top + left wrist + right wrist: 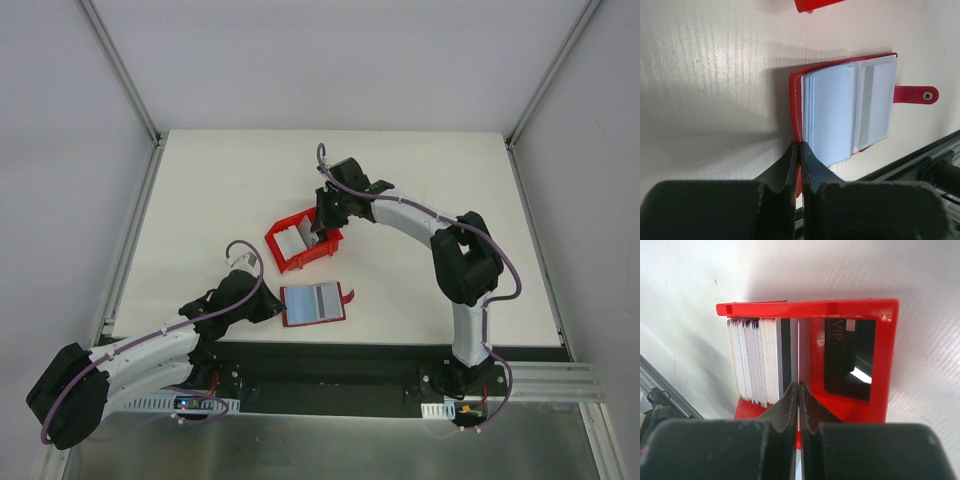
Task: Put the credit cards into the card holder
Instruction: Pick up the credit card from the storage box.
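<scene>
The card holder (313, 303) lies open on the table, a dark-red case with pale slots (850, 110) and a snap tab (915, 94). My left gripper (274, 305) is shut on the edge of its red cover (796, 100), and the pinch shows in the left wrist view (799, 146). Several credit cards (757, 360) stand on edge in a red bin (290, 262). My right gripper (322, 228) reaches into the bin. In the right wrist view it (799, 385) is shut on one thin pale card (798, 347), seen edge-on beside the stack.
The red open-fronted bin (805, 307) also has a black VIP card (847, 357) against its right side. The table's near edge and a metal rail (920, 160) lie just beyond the card holder.
</scene>
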`<state>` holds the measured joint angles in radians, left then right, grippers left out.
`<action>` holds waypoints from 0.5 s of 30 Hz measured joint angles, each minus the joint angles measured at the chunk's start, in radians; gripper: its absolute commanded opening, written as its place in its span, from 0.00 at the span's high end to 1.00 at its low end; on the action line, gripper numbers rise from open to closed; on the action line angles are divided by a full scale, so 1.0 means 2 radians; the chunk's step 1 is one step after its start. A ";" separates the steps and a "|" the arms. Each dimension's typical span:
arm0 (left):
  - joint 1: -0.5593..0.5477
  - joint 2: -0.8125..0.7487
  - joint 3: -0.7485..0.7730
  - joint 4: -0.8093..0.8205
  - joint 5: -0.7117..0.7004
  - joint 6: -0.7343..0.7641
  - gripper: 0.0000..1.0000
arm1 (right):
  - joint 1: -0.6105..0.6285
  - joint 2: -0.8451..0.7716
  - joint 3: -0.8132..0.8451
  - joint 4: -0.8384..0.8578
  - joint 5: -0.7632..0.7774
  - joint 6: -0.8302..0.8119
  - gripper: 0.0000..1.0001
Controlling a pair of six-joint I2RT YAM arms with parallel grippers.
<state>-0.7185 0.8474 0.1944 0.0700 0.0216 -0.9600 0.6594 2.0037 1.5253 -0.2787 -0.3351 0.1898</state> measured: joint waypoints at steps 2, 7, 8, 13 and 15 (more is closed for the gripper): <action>0.000 0.001 0.000 0.000 0.000 0.000 1.00 | 0.000 -0.004 0.000 -0.004 0.008 -0.004 1.00; 0.000 0.002 0.000 0.000 0.000 0.000 1.00 | 0.000 -0.013 0.000 -0.014 0.035 -0.015 1.00; 0.000 0.002 0.000 0.000 0.000 0.000 1.00 | 0.001 -0.016 0.000 -0.016 0.041 -0.018 1.00; 0.000 0.002 0.000 0.000 0.000 0.000 1.00 | 0.006 -0.054 0.000 -0.035 0.092 -0.037 1.00; 0.000 0.001 0.000 0.000 0.000 0.000 1.00 | 0.012 -0.079 0.000 -0.040 0.113 -0.045 1.00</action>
<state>-0.7185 0.8501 0.1944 0.0704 0.0219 -0.9600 0.6830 1.8450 1.5253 -0.3580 -0.1085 0.1005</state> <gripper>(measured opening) 0.006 0.007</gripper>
